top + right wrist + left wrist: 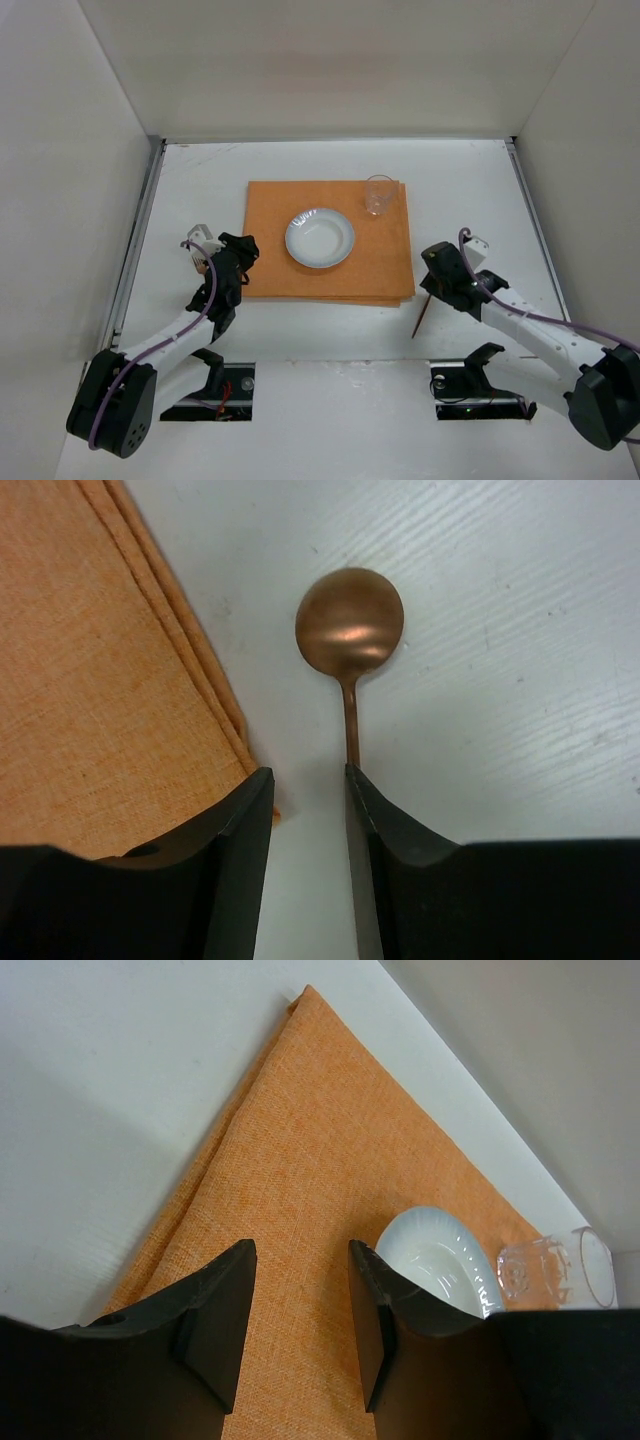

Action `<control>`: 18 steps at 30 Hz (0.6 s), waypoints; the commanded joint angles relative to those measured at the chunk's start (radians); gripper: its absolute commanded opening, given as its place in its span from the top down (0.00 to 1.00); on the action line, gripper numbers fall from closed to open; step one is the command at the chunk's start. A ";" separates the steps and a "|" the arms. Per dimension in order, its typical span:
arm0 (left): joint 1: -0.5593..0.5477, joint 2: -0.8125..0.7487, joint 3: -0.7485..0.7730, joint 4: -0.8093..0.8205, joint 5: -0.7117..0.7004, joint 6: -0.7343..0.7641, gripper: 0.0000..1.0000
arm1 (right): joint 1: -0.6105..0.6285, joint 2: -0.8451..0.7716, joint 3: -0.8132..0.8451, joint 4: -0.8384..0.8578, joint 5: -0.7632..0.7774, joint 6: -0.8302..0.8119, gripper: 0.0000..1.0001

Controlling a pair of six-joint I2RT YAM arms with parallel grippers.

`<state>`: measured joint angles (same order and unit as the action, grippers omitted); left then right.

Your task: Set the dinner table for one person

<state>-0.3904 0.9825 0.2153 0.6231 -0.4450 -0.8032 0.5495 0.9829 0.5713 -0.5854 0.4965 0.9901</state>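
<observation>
The white dinner table (200, 190) holds an orange placemat (270, 215) with a white plate (320, 237) in its middle and a clear glass (379, 195) at its far right corner. A copper spoon (350, 620) lies on the table just right of the placemat; only its handle (420, 320) shows in the top view. My right gripper (307, 780) is open low over it, the handle running under the right finger (400, 850). My left gripper (300, 1260) is open and empty over the placemat's left part, with the plate (440, 1255) and glass (550, 1265) to the right.
White walls enclose the table on the left, back and right. Metal edge strips (140, 230) run along the table's sides. Two openings with arm mounts (215, 385) sit at the near edge. The placemat's folded edge (190, 650) lies close to the spoon.
</observation>
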 commanded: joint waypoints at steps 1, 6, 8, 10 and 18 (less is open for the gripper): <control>0.009 0.001 0.004 0.049 0.006 -0.011 0.60 | 0.013 0.037 -0.014 -0.048 -0.019 0.078 0.60; 0.012 -0.007 0.002 0.049 0.012 -0.016 0.60 | 0.014 0.082 -0.025 -0.028 -0.041 0.062 0.66; 0.028 -0.004 0.001 0.049 0.020 -0.019 0.60 | 0.014 0.097 -0.033 -0.024 -0.049 0.062 0.68; 0.029 -0.008 0.001 0.047 0.032 -0.027 0.60 | 0.014 0.109 -0.033 -0.022 -0.050 0.058 0.68; 0.029 0.001 -0.001 0.050 0.029 -0.027 0.60 | 0.008 0.181 -0.005 0.013 -0.053 0.001 0.74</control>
<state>-0.3634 0.9852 0.2153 0.6239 -0.4168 -0.8227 0.5575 1.1576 0.5404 -0.5930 0.4469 1.0180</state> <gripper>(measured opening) 0.394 0.265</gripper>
